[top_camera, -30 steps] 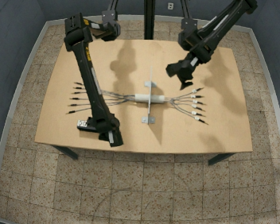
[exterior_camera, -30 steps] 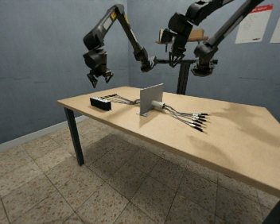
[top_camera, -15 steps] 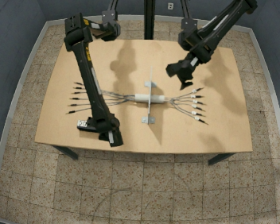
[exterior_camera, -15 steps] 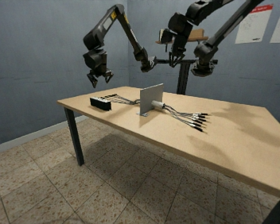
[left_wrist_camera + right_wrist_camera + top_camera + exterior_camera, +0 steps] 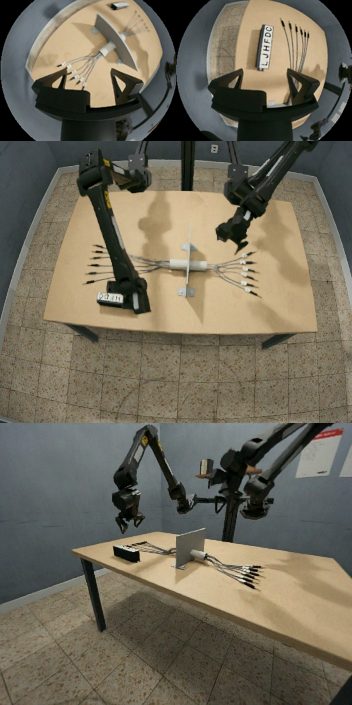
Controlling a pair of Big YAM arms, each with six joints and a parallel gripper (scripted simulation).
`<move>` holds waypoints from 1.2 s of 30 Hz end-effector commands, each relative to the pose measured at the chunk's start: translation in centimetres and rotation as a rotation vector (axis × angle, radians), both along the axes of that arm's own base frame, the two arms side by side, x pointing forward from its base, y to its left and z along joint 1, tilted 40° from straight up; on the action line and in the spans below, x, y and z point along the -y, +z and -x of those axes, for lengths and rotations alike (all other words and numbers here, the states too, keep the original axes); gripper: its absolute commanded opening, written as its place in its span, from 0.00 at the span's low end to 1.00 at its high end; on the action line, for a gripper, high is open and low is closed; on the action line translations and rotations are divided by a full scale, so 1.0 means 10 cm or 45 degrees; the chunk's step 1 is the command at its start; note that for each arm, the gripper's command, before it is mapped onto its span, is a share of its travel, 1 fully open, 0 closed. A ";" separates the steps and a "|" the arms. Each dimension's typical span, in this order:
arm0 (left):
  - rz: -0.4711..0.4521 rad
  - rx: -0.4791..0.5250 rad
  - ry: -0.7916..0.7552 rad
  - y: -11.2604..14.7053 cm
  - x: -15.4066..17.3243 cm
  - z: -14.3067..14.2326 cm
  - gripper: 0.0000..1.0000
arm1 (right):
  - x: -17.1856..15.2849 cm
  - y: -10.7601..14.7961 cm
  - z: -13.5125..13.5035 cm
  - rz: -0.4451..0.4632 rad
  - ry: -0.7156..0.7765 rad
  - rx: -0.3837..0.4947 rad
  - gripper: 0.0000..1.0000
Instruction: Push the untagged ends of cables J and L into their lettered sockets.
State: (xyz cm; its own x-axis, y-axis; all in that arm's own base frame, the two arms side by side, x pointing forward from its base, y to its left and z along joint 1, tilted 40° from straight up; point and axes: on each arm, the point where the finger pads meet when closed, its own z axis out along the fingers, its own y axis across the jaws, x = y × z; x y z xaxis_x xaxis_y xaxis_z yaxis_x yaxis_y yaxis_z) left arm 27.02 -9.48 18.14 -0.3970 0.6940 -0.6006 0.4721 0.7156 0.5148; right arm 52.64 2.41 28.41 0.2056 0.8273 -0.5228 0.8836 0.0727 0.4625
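Letters L, J, H, F, D, C label the junction box; both claws gape wide.

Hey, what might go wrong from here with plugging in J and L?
The untagged plugs look alike and carry no letters, so the wrong cable may get picked. They also lie close together, so an open right gripper might nudge a neighbor. J and L sit side by side on the junction box, so a plug could land one socket off.

On the tan table lie a lettered box and fanned-out cables.
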 end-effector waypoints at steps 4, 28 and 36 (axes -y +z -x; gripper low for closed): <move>0.252 0.112 0.254 -0.07 -0.18 -0.09 1.00 | 0.20 0.14 0.15 0.066 0.113 0.041 1.00; 1.042 0.542 1.221 -0.75 -1.13 -0.40 1.00 | 1.25 -0.45 1.16 0.564 0.577 0.045 1.00; 1.292 0.705 1.486 -0.78 -1.39 -0.62 1.00 | 1.82 -0.75 1.70 0.778 0.708 0.049 1.00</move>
State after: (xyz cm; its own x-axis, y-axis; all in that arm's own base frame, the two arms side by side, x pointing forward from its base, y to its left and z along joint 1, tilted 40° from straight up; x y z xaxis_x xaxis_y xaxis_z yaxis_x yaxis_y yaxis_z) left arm 31.73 3.76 9.79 -0.1415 -0.4461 -0.8837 -0.5738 0.7644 -0.2940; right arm 37.19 -13.44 20.42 -0.0854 0.5350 -0.8405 0.6811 0.6471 0.3426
